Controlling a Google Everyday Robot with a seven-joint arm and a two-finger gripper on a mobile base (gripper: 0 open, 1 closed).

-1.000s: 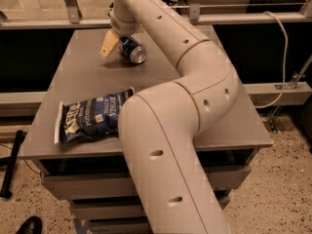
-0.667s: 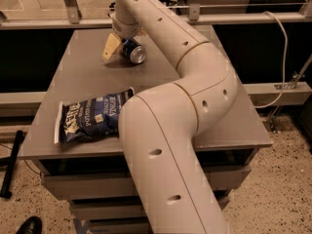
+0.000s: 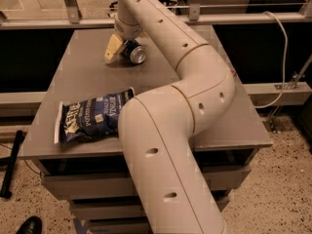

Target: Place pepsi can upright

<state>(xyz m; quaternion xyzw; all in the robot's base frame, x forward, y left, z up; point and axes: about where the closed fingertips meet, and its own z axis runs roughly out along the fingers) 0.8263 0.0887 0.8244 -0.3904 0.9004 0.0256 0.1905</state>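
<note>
Little has moved in the camera view over the last second. The gripper point(image 3: 119, 49) hangs at the far end of the table point(image 3: 78, 72), in almost the same place as before, and the can point(image 3: 134, 54) beside it has barely shifted. The can has not been raised or turned. It lies on its side at the far middle of the table, one silver end facing the camera and its dark blue body running back under the wrist. The gripper is right at the can's left side and seems to touch it. It is open, not clamped on the can.

For the task, this looks like the grasp stage, with the uprighting not yet begun. The can must next be held firmly, tipped onto one silver end and let go.

As for containers, the can's top is too small to show whether it has been opened. The chip bag point(image 3: 92, 118) lies flat at the near left edge, well apart from the can. It looks sealed, its contents are unseen, and the arm point(image 3: 195, 82) partly covers it.
</note>
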